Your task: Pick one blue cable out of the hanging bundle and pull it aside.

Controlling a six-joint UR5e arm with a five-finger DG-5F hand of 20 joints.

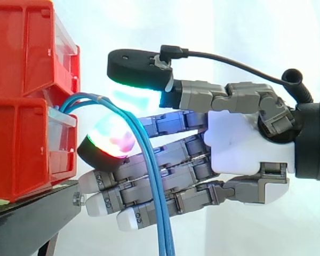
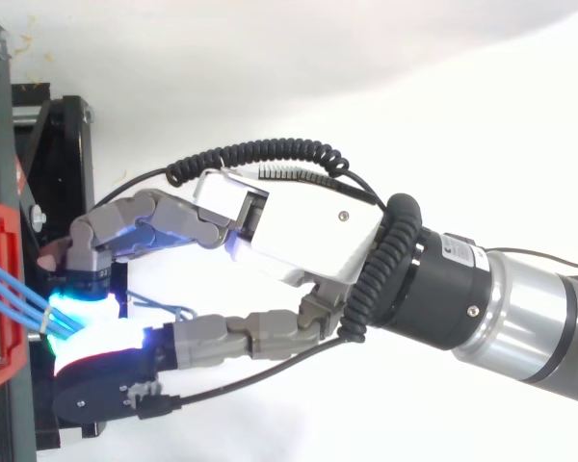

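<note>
In the side view the red bins (image 1: 21,96) fill the 9 o'clock edge, stacked on the black stand (image 1: 26,218) at 7 o'clock, and their front wall closes off that side. Toward 12 o'clock and 5 o'clock there is only bare white curtain (image 1: 229,32), so room is open there. The robot hand (image 1: 240,141) enters from 3 o'clock with its fingers nearly straight, their tips just short of the bins. The fingers are apart: a top pad (image 1: 136,66) glowing green sits above a second pad (image 1: 109,141) glowing red and green, with a clear gap between them. The blue cables (image 1: 148,160) come out between the upper and lower bin at 9 o'clock, arch through that gap close over the lower pad, and cross the lower fingers on the camera's side. They leave the frame at 6 o'clock. They are thin, smooth, light blue strands running close together. Their long axis starts roughly level, pointing toward 3 o'clock, then bends steeply down toward 6 o'clock. In the top view the strands (image 2: 19,289) cross the red bin rim (image 2: 10,356) from 9 o'clock and pass between the two glowing pads at 8 o'clock.
</note>
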